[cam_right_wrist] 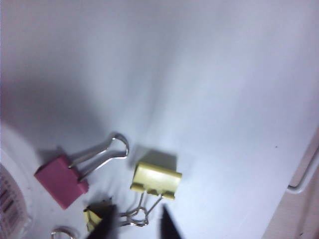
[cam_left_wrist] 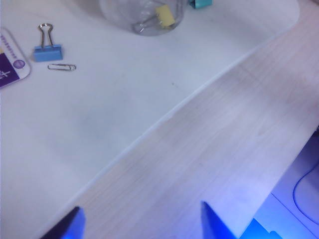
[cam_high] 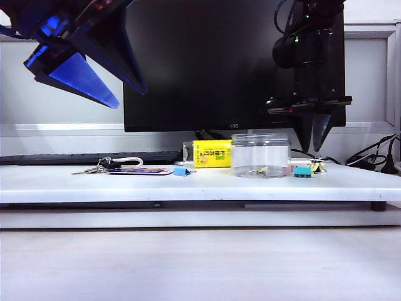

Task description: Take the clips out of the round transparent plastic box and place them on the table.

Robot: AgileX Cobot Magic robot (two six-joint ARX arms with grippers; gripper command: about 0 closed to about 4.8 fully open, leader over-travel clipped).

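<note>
The round transparent plastic box (cam_high: 260, 155) stands on the white table (cam_high: 125, 185) with one yellow clip (cam_high: 262, 170) lying inside it; the left wrist view shows the box (cam_left_wrist: 142, 15) and that clip (cam_left_wrist: 165, 16) too. My right gripper (cam_high: 313, 147) hangs just right of the box, pointing down. In its wrist view a yellow clip (cam_right_wrist: 156, 180) lies on the table, its wire handles between the parted tips of the right gripper (cam_right_wrist: 137, 224). A second yellow clip (cam_right_wrist: 93, 216) is partly hidden by one finger. My left gripper (cam_high: 128, 97) is open, high at the left.
A pink clip (cam_right_wrist: 62, 181) and a teal clip (cam_high: 302, 171) lie by the box. A yellow-labelled container (cam_high: 212, 153), a blue clip (cam_left_wrist: 48, 50), a paper clip (cam_left_wrist: 62, 66), a card (cam_high: 141, 170) and keys (cam_high: 100, 166) sit further left. A monitor stands behind.
</note>
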